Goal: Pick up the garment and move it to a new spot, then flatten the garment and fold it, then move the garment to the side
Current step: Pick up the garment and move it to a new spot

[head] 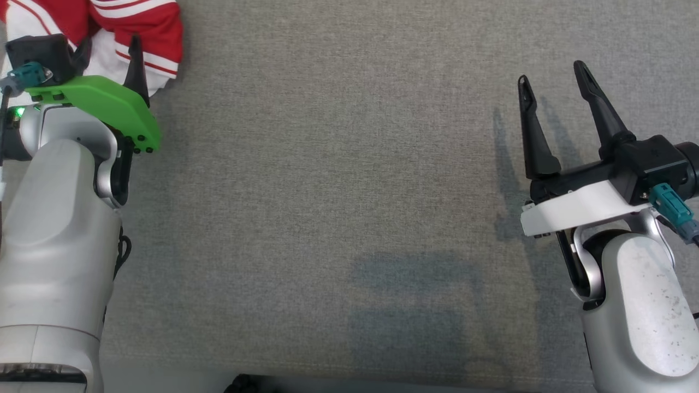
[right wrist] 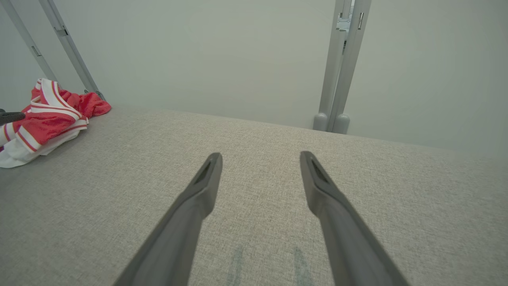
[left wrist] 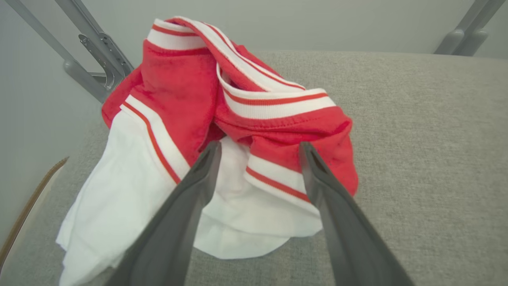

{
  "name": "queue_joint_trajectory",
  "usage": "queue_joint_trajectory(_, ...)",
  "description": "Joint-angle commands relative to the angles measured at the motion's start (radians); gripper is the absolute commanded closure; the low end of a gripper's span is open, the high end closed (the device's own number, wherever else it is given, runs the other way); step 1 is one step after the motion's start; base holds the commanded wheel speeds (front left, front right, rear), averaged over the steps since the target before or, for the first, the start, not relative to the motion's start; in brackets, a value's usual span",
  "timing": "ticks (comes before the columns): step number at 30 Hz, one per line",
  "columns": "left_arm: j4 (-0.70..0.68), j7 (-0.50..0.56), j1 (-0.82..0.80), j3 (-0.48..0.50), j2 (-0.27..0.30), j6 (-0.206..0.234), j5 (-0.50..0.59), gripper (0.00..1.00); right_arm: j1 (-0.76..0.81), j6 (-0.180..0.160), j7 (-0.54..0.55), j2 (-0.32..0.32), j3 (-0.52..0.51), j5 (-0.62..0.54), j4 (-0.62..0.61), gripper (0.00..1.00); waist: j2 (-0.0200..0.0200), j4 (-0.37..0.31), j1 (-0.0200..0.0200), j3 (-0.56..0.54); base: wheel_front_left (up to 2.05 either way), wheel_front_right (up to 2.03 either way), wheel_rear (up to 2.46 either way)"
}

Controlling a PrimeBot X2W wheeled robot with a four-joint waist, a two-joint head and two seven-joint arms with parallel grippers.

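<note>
The garment [head: 136,27] is a crumpled red and white striped piece lying bunched at the far left corner of the grey fabric table. In the left wrist view the garment [left wrist: 222,119] lies right before my left gripper [left wrist: 260,149], whose fingers stand wide open over its near edge without gripping it. In the head view my left gripper [head: 112,52] sits at the upper left, partly over the cloth. My right gripper [head: 551,79] hovers open at the right, well away from it. From the right wrist view the garment [right wrist: 47,119] lies far left and my right gripper [right wrist: 260,157] holds nothing.
Grey fabric table [head: 338,180] spreads between the two arms. Metal frame posts [right wrist: 341,63] rise behind its far edge, with more posts [left wrist: 95,51] near the garment. The table's left edge [left wrist: 31,206] runs close to the cloth.
</note>
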Motion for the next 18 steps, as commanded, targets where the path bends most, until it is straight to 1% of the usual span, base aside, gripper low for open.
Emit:
queue_joint_trajectory(1,0.026,-0.006,-0.024,0.003,0.006,0.007,-0.001,0.0,-0.007,-0.001,0.002,-0.003,-0.001,-0.012,-0.01,0.0,-0.0002,-0.036,-0.0002,0.037,0.0,0.0,0.0)
queue_joint_trajectory(5,0.12,-0.014,-0.059,0.015,0.01,0.023,-0.011,0.0,-0.001,-0.001,0.009,-0.003,-0.002,-0.015,-0.024,0.0,-0.0002,-0.042,-0.0002,0.045,0.0,0.0,0.0)
queue_joint_trajectory(9,0.2,-0.019,-0.083,0.017,0.0,0.031,-0.019,0.0,0.013,-0.001,0.016,-0.003,-0.006,-0.021,-0.034,0.0,-0.0002,-0.041,-0.0002,0.044,0.0,0.0,0.0)
queue_joint_trajectory(18,0.312,-0.025,-0.125,0.014,-0.019,0.019,-0.036,0.0,0.024,-0.001,0.043,-0.003,-0.007,-0.04,-0.068,0.0,-0.0002,-0.034,-0.0002,0.038,0.0,0.0,0.0)
